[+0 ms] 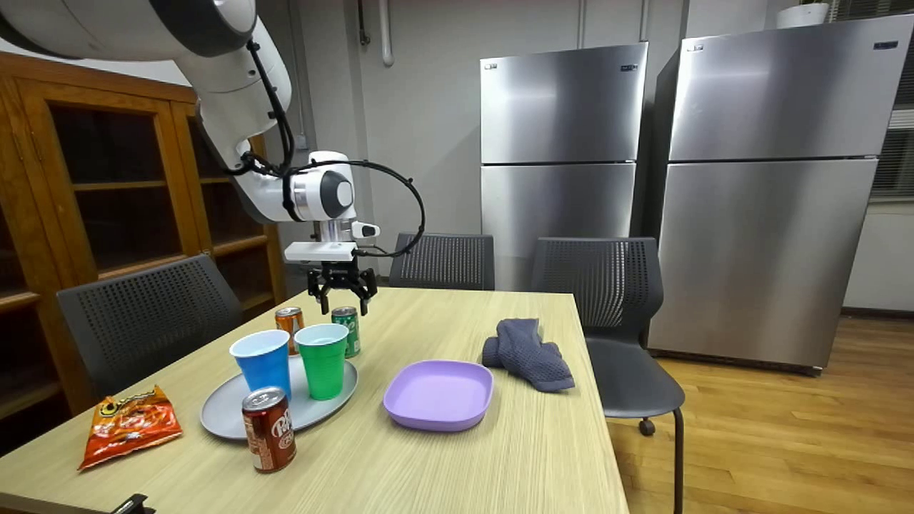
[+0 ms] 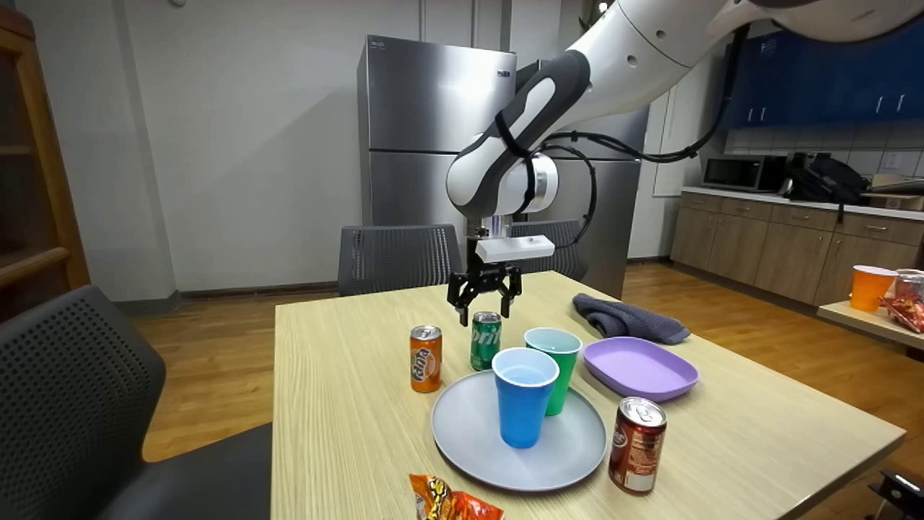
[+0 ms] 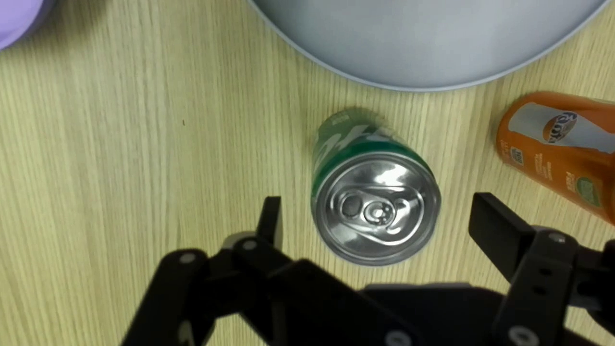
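Note:
My gripper point(image 1: 344, 307) is open and empty in both exterior views, just above a green Sprite can point(image 1: 351, 340). In the wrist view the fingers point(image 3: 377, 205) stand on either side of the Sprite can's silver top point(image 3: 377, 211), with a gap on both sides. The can is upright on the table. An orange Fanta can point(image 2: 426, 361) stands beside it, close to one finger in the wrist view point(image 3: 559, 149). A round grey plate point(image 2: 462, 422) lies near the cans. It bears a blue cup point(image 2: 523, 404) and a green cup point(image 1: 325, 368).
A Dr Pepper can point(image 1: 269, 432) stands by the plate's edge. An orange snack bag point(image 1: 132, 427), a purple dish point(image 1: 439, 395) and a crumpled dark cloth point(image 1: 528, 357) lie on the table point(image 1: 457, 471). Dark chairs point(image 1: 600, 285) stand around the table.

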Tool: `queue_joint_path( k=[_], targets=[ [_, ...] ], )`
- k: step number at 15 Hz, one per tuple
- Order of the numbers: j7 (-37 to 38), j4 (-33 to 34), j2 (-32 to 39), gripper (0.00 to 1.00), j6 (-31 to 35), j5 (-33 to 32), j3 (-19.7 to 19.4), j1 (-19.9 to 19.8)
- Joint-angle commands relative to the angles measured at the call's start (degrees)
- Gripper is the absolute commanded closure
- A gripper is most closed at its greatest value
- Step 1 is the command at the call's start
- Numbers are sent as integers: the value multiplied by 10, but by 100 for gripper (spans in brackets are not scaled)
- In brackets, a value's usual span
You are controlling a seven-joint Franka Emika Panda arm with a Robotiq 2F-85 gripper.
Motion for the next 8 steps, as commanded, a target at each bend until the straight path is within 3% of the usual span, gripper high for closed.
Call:
queue_joint_path(
  k=[1,8],
  targets=[
    [-10,44,25,0,-35,-13,0,4],
    [-16,52,32,0,-45,-13,1,3]
  ],
)
